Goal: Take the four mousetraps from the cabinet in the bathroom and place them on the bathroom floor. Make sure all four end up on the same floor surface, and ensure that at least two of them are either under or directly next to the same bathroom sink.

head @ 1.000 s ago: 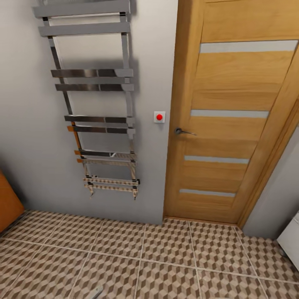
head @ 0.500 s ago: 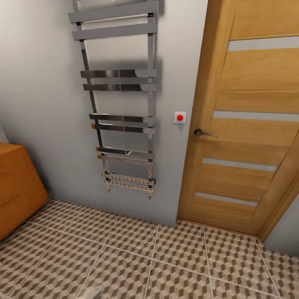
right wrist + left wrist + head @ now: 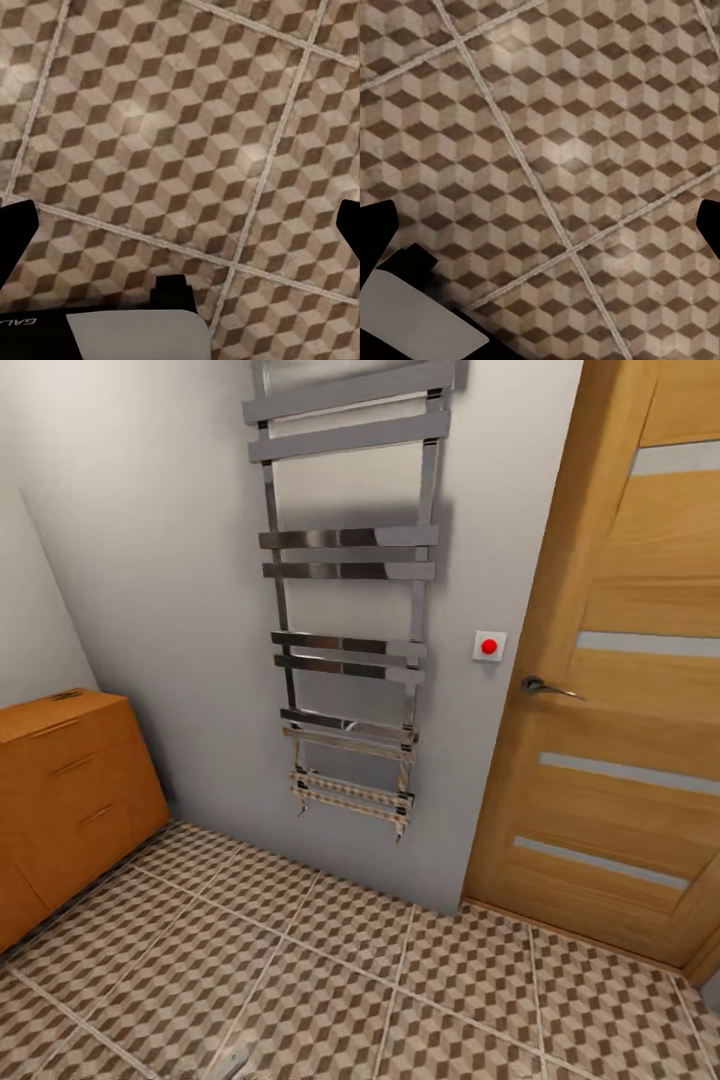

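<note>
We're facing a grey wall (image 3: 170,560) with a chrome towel rail (image 3: 345,600) hanging on it, its lowest bars mirroring the tile pattern. Just right of the rail sits a small white switch with a red button (image 3: 489,646), and beyond that a wooden door (image 3: 630,690) with pale glass strips and a metal handle (image 3: 545,686); the door runs off the right edge. Nothing stands on the tiles between us and the wall.

At the far left is the cabinet (image 3: 70,790), orange-brown, with drawer fronts and slim bar handles, its drawers shut and its left part cut off by the frame. Something small and dark lies on its top; we can't make out what it is. The bathroom floor (image 3: 330,980) spreads across the near half, brown-and-beige cubes with pale grout lines.

Both wrist cameras look straight down at those tiles. The left gripper (image 3: 540,225) has dark fingertips (image 3: 376,225) at opposite edges of its picture, spread wide with nothing between. The right gripper (image 3: 180,229) is likewise spread and holds nothing.
</note>
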